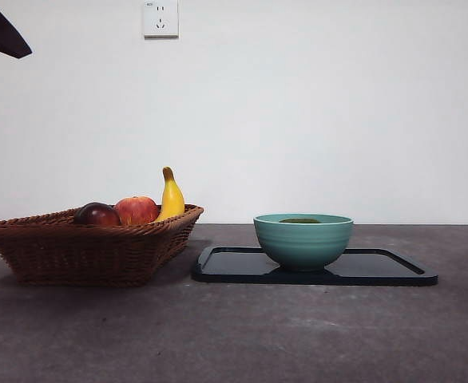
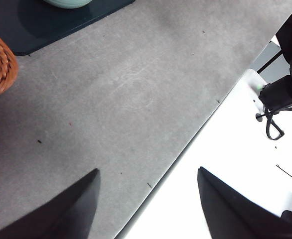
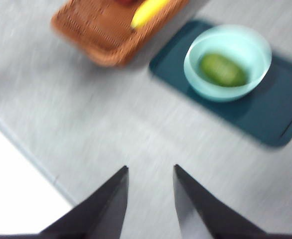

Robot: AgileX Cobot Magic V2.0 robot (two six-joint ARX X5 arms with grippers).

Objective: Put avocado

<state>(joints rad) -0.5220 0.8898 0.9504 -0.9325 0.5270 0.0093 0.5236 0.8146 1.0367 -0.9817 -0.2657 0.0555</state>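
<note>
Resting avocado (image 3: 223, 69) lies inside teal bowl (image 3: 227, 61); both end effectors empty and well clear of bowl.

Bowl stands on dark tray (image 1: 378, 267), wicker basket (image 1: 90, 243) with banana (image 1: 171, 198), red apple (image 1: 136, 210) and dark fruit (image 1: 97, 214) just beside tray. Left end effector (image 2: 148, 199): jaws wide apart, over surface edge. Right end effector (image 3: 151, 199): jaws parted narrowly, holding nothing, well apart from bowl. Risk, judged: an arm sweeping low past could clip bowl rim and tip it. No readable writing; wall socket (image 1: 160, 17) unmarked.
</note>
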